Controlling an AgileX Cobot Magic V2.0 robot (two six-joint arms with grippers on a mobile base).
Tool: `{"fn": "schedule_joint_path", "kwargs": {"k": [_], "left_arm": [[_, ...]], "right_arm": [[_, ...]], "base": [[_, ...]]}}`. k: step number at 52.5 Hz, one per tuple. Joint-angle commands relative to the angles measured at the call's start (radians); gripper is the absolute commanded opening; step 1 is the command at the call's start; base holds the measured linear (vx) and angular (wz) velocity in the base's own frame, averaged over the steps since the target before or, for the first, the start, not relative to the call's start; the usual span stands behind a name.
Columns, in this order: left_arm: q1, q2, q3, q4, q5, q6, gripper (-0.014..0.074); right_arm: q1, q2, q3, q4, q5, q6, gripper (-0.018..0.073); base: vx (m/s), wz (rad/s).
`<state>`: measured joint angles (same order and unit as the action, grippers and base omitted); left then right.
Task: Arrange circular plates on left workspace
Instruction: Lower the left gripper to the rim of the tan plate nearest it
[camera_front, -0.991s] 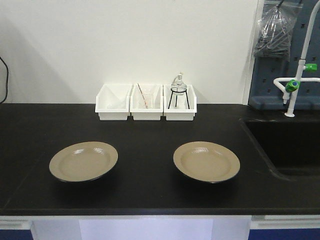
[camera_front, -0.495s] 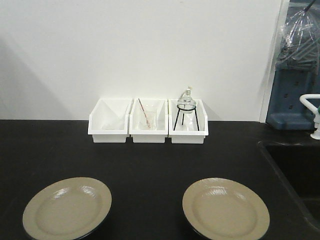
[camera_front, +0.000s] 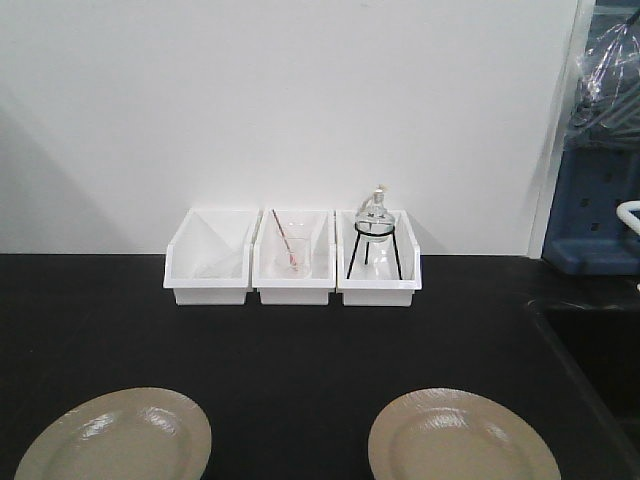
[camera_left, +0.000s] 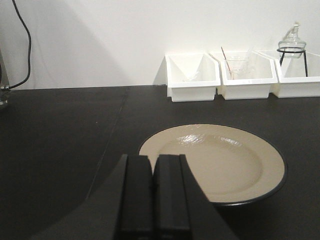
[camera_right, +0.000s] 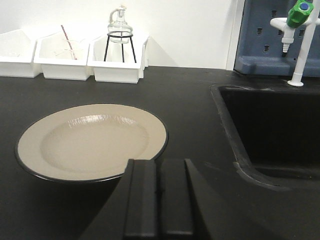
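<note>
Two tan circular plates lie flat on the black countertop (camera_front: 320, 340), the left workspace. The left plate (camera_front: 115, 440) and the right plate (camera_front: 462, 440) are cut off by the bottom edge of the front view. My left gripper (camera_left: 154, 159) is shut and empty, its tips over the near-left rim of the left plate (camera_left: 215, 162). My right gripper (camera_right: 160, 162) is also shut and empty, just short of the near-right rim of the right plate (camera_right: 92, 140). Neither gripper shows in the front view.
Three white bins (camera_front: 293, 262) line the back wall; the right one holds a glass flask on a wire stand (camera_front: 375, 235). A recessed sink (camera_right: 270, 120) with a green-handled faucet (camera_right: 300, 40) lies to the right. A black cable (camera_left: 22, 45) hangs at far left.
The front view has drawn closer to the counter: bins and plates sit lower and larger, and the plates now run off the bottom edge. The plates keep their places relative to the bins.
</note>
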<state>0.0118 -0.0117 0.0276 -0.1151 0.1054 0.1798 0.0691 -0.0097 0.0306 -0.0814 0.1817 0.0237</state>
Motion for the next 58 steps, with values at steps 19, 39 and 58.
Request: {"fn": "schedule_joint_path", "kwargs": {"k": [19,39,58], "left_arm": [[-0.007,-0.006,0.019,-0.001,-0.082,-0.011,0.0002],[-0.007,-0.006,-0.024,-0.003,-0.284,-0.072,0.0002],[-0.007,0.423,-0.460,-0.002,-0.041,-0.150,0.0002]], "right_arm": [[0.000,-0.013,0.021,-0.013,-0.080,-0.002,-0.0003],[0.000,-0.012,0.000,0.030,-0.338,0.002,-0.0003],[0.000,0.431,-0.440,0.054,-0.256,-0.051,-0.0003]], "base": [[0.01,0.00],[0.00,0.00],[0.00,0.00]]}}
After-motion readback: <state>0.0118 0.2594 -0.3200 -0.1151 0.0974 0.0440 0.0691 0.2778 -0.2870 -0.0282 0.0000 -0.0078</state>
